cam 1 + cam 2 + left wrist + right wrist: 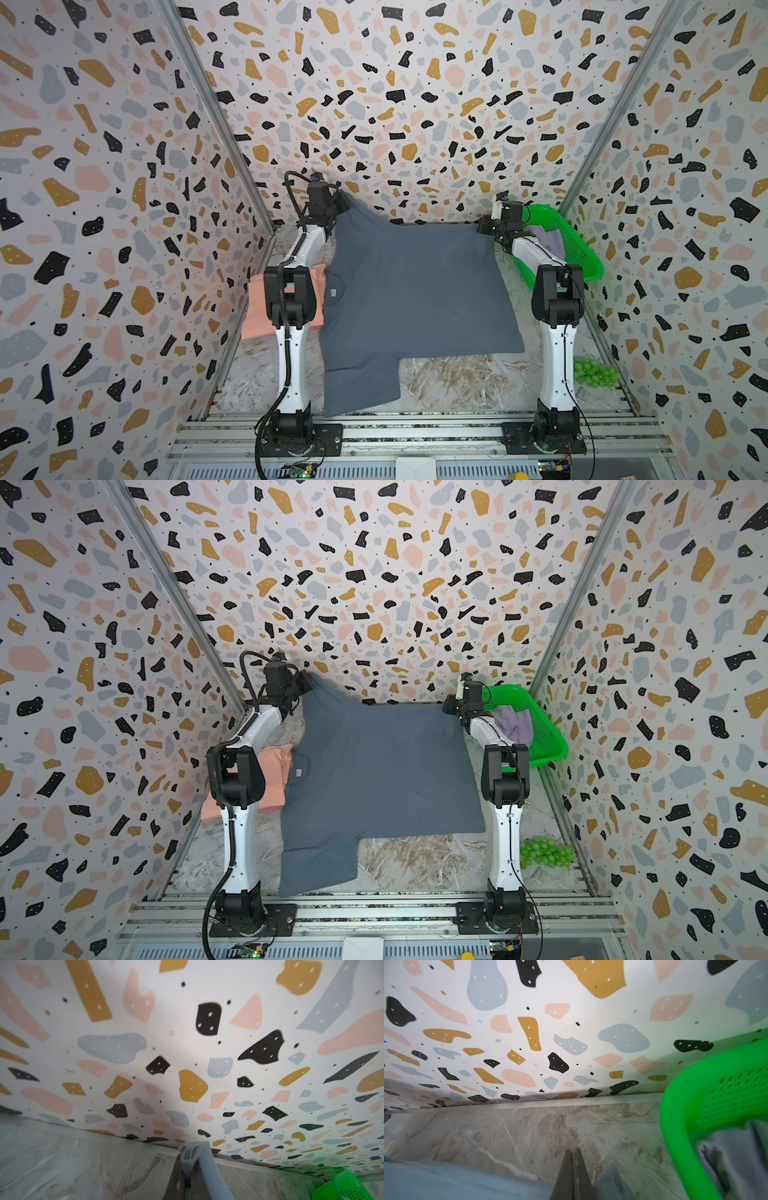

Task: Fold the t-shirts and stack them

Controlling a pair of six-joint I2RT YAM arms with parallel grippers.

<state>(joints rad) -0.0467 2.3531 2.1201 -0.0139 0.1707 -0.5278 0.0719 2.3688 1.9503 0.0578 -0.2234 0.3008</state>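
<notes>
Held the grey t-shirt (415, 291) spread flat on the surface (449, 382).
Clenched left pincer (341, 204) on far sleeve, right pincer (484, 227) on far hem corner. Ran long axis sideways, collar left, hem right. Looked soft, light, limp: best pinched at corners or seams.

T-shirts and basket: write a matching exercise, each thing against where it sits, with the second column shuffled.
Things:
1. grey t-shirt
2. pink t-shirt
3. lilac t-shirt
4. green basket

Places:
A. far right corner of the table
B. spread across the middle of the table
C. inside the basket
D. folded, at the table's left edge

Pairs: 1-B, 2-D, 3-C, 4-A
</notes>
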